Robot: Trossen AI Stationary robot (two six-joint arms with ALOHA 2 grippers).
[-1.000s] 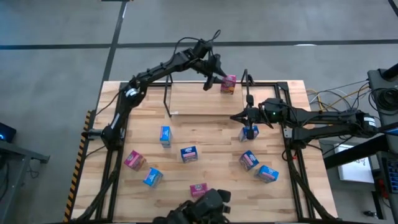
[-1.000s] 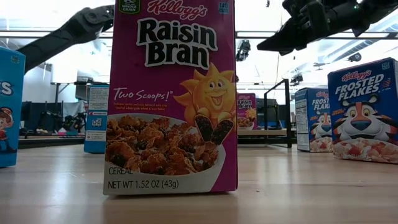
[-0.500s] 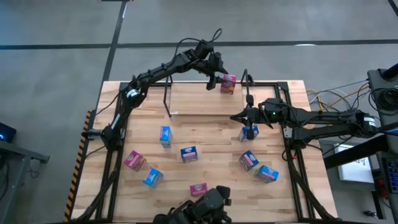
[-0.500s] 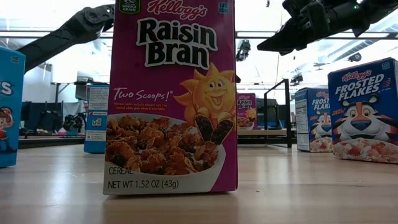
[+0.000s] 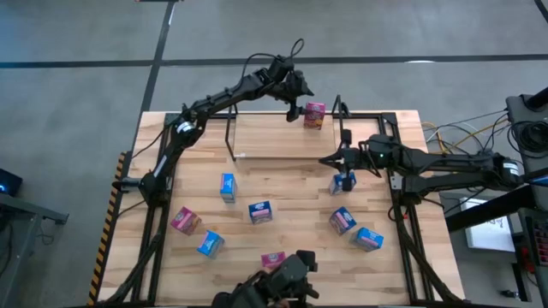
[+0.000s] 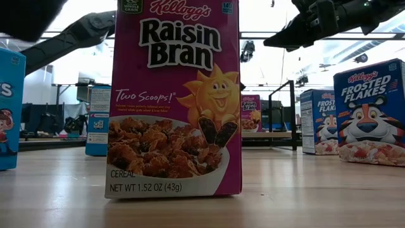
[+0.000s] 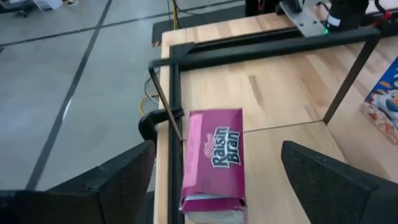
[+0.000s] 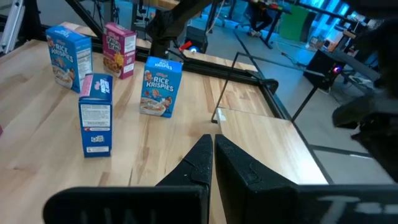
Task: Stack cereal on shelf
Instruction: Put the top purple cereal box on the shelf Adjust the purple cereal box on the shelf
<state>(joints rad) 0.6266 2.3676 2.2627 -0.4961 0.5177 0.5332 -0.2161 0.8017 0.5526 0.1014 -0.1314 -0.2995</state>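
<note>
I see a pink cereal box (image 5: 314, 115) standing on the shelf (image 5: 282, 137) at the desk's (image 5: 291, 184) far edge. My left end effector (image 5: 294, 107) hangs released just beside it. My right end effector (image 5: 326, 161) is clenched empty near a blue box (image 5: 344, 180).

Shelf (image 5: 282, 137) tier bare except pink box (image 5: 314, 115) at far right corner. Thin black posts fence shelf corners. Worktop (image 5: 291, 184) strip just before shelf open; blue box (image 5: 344, 180) stands near right post.
</note>
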